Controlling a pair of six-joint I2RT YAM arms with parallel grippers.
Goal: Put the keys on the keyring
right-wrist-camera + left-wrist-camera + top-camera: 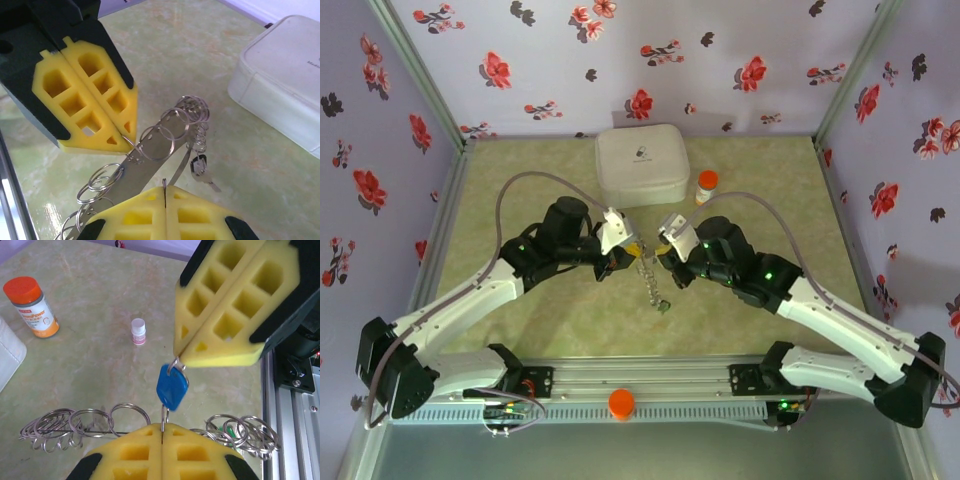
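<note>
The keyring (145, 165), a floppy grey metal strip strung with several split rings, hangs between my two grippers above the table. My left gripper (162, 430) is shut on one thin ring of it, and its yellow pads (90, 105) pinch that ring at their tip. My right gripper (165, 189) is shut on the small ring at the top of a blue key (172, 387), which dangles just above the left fingertips. A black-headed key (199, 166) hangs from the strip. In the top view both grippers (632, 250) (656, 252) meet tip to tip, the keyring (650, 280) trails down, and a green key (663, 306) sits at its end.
A white square case (642, 165) stands at the back, with an orange-capped pill bottle (706, 186) to its right. A small white vial (138, 331) stands on the mat. The metal rail (640, 378) runs along the near edge. Flowered walls close in three sides.
</note>
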